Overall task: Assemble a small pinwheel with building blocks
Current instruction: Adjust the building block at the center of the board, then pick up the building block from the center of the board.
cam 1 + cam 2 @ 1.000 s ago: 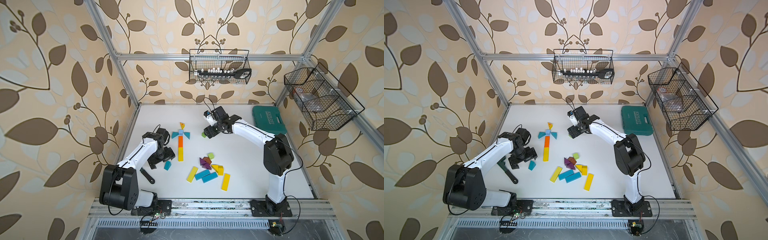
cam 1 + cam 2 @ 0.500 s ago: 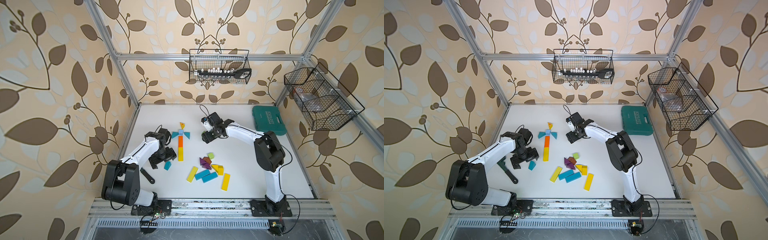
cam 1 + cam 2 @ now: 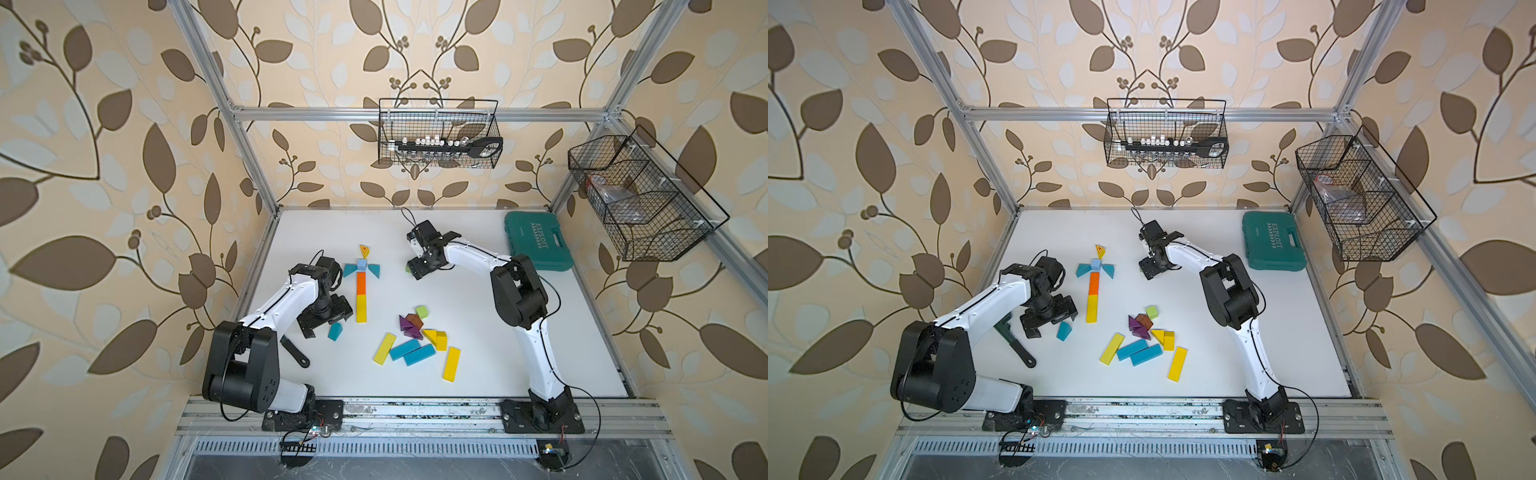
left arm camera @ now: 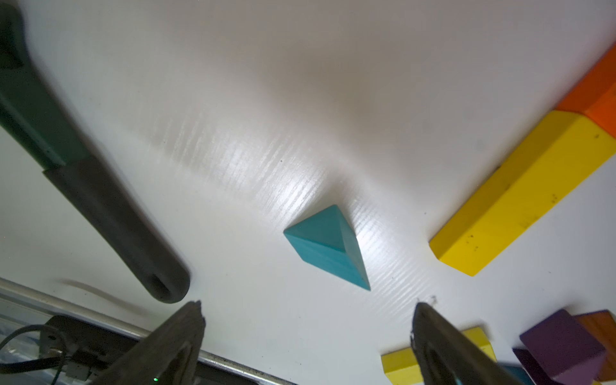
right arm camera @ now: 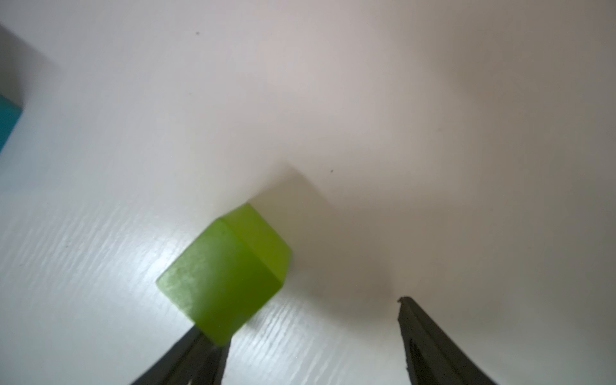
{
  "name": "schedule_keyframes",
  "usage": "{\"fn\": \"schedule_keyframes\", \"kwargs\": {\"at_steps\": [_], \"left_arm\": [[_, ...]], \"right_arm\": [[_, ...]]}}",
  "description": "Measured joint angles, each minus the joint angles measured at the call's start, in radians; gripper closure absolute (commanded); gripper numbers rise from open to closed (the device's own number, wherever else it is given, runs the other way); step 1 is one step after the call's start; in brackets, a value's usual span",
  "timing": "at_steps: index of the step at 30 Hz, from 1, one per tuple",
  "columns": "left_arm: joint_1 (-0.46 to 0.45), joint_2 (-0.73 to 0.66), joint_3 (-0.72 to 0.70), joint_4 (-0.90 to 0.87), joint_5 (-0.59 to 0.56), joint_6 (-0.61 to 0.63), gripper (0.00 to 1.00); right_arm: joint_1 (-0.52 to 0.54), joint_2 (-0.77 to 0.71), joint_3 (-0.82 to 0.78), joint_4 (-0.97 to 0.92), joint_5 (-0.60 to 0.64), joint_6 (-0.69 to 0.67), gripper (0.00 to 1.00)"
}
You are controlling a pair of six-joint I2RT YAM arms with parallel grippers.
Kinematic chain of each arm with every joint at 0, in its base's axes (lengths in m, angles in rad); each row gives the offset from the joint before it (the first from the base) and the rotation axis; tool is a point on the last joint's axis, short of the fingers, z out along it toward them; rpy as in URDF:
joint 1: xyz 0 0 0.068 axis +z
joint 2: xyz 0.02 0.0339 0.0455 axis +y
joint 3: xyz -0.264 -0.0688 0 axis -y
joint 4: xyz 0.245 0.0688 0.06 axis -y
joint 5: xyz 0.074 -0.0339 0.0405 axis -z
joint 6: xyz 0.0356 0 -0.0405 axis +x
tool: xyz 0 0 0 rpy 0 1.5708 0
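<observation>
A pinwheel shape lies flat on the table: a yellow bar [image 3: 361,308], an orange bar [image 3: 361,284], a light-blue cube [image 3: 361,264], two teal wedges [image 3: 350,270] at its sides and a yellow wedge [image 3: 364,250] beyond. My left gripper [image 4: 306,306] hangs open just above a loose teal wedge [image 4: 328,248], which lies on the table ahead of the fingertips. My right gripper [image 5: 308,316] is open; a green cube [image 5: 226,273] rests on the table against one finger, well clear of the other. Loose building blocks [image 3: 415,336] lie in a pile near the front.
A dark green and black wrench-like tool [image 3: 294,351] lies beside the left arm. A teal tool case [image 3: 536,241] sits at the back right. Wire baskets hang on the back wall [image 3: 438,133] and the right wall [image 3: 640,195].
My right gripper has come down and a little nearer over the green cube, and its jaws have narrowed slightly. My left gripper has opened a touch wider and barely shifted.
</observation>
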Motion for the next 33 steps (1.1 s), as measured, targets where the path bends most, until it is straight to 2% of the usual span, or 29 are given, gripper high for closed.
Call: {"fn": "schedule_keyframes", "kwargs": {"at_steps": [8, 13, 19, 24, 30, 33], "left_arm": [[0.0, 0.0, 0.0, 0.0, 0.0, 0.0, 0.01], [0.0, 0.0, 0.0, -0.006, -0.002, 0.0, 0.01], [-0.01, 0.006, 0.0, -0.004, 0.006, 0.005, 0.03], [-0.031, 0.084, 0.0, 0.018, 0.011, 0.022, 0.14], [-0.034, 0.173, 0.003, 0.032, 0.01, 0.048, 0.19], [-0.034, 0.179, 0.011, 0.035, 0.011, 0.06, 0.37]], "right_arm": [[-0.015, 0.0, 0.007, -0.011, 0.006, -0.004, 0.21], [-0.017, -0.005, -0.002, -0.01, -0.041, -0.003, 0.2], [-0.019, -0.142, -0.176, 0.008, -0.121, 0.019, 0.15], [-0.019, -0.308, -0.319, 0.045, -0.175, 0.047, 0.14], [-0.019, -0.41, -0.44, 0.1, -0.227, 0.086, 0.14], [-0.019, -0.427, -0.489, 0.118, -0.251, 0.103, 0.14]]}}
